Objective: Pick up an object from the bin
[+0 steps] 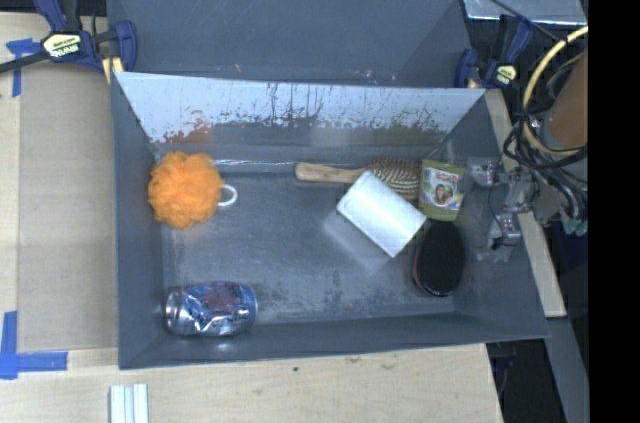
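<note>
A grey metal bin (300, 41) with sloping walls, seen from above. Its back wall is streaked with rusty brown marks.

The robot arm (545, 176) comes in from the right as a tangle of dark cables and metal parts. Its gripper (503, 216) hangs over the bin's right-hand wall, not above the floor. I cannot tell whether it is spread or pressed together, and nothing can be seen pinched in it.

On the floor, right of centre, lies a white rectangular block (380, 213), turned at an angle. Far over by the left wall sits a fluffy orange bath pouf (184, 190) with a small white loop on its right side.

Along the back edge of the floor lies a wooden hairbrush (350, 175), handle pointing left, its bristle head tucked just behind the white block.

In the right front corner lies a black oval thing (438, 261), glossy. It is one of the two things nearest the gripper.

A crushed silver and blue drinks can (210, 307) lies on its side in the left front corner.

A small jar (441, 189) with a green label stands between the brush head and the gripper, just above the black oval thing.
</note>
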{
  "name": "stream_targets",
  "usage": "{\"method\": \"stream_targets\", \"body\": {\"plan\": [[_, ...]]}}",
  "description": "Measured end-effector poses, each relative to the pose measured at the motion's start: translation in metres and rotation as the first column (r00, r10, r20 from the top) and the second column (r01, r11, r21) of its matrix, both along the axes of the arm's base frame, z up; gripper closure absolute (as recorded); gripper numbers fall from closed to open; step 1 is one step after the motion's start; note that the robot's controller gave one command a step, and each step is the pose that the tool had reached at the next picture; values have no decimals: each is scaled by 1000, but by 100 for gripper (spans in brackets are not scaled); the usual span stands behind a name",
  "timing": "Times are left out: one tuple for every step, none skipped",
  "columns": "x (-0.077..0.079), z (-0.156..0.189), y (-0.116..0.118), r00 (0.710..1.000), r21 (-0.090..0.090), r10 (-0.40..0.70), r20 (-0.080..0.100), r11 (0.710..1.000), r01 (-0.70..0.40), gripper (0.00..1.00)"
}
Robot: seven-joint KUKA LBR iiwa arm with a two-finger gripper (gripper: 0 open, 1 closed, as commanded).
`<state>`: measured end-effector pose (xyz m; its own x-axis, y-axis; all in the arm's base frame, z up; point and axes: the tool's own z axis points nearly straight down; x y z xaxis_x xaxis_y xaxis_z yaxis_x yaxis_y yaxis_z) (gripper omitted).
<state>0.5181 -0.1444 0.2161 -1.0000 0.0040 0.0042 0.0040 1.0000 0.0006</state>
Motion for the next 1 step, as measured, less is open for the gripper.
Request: {"method": "stream_targets", "body": {"plan": [[15,-77,79,985,4,174,-1,985,-174,0]]}}
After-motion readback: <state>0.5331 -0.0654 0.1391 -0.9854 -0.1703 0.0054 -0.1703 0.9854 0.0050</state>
